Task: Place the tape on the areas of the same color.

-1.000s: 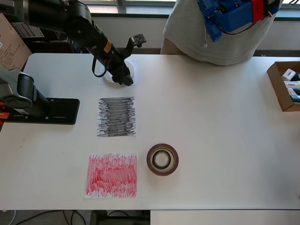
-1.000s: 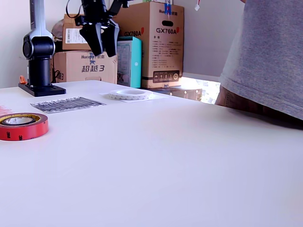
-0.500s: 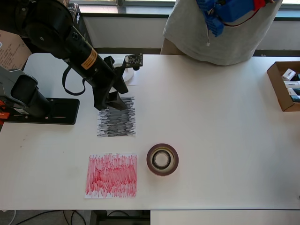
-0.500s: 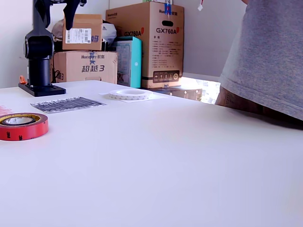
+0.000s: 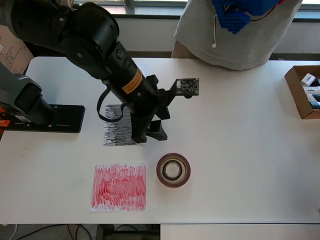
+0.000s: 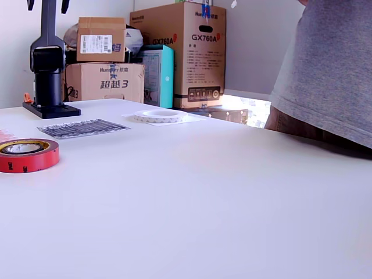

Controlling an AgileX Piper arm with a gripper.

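Tape is the job here, and the nearest roll is the red-brown roll [image 6: 26, 154], lying flat on the white table [image 6: 221, 192] at the exterior view's left. From above, the same roll [image 5: 173, 170] sits just beside the red patch [image 5: 119, 186], on the overhead view's right of it, but not on it. A smaller dark ring seems to sit inside its hole, though it is hard to be sure from these views.

Next comes the black patch [image 6: 83, 128]. From above, part of it is hidden under the arm. No roll rests on the part that shows.

Farther back, the whitish roll [image 6: 159, 115] lies on the white patch [image 6: 174, 121], so that one looks done.

From above, the gripper [image 5: 150, 131] hangs over the table between the black patch [image 5: 116, 130] and the red-brown roll, with nothing seen in it. Its fingers are wide open.

The step in hand looks like going for the red-brown roll. The next move calls for coming down over the roll's rim, gripping it, and setting it on the red patch beside it.

Behind the table stand cardboard boxes [image 6: 180, 52], and a person in a grey shirt [image 6: 331, 70] is close by.
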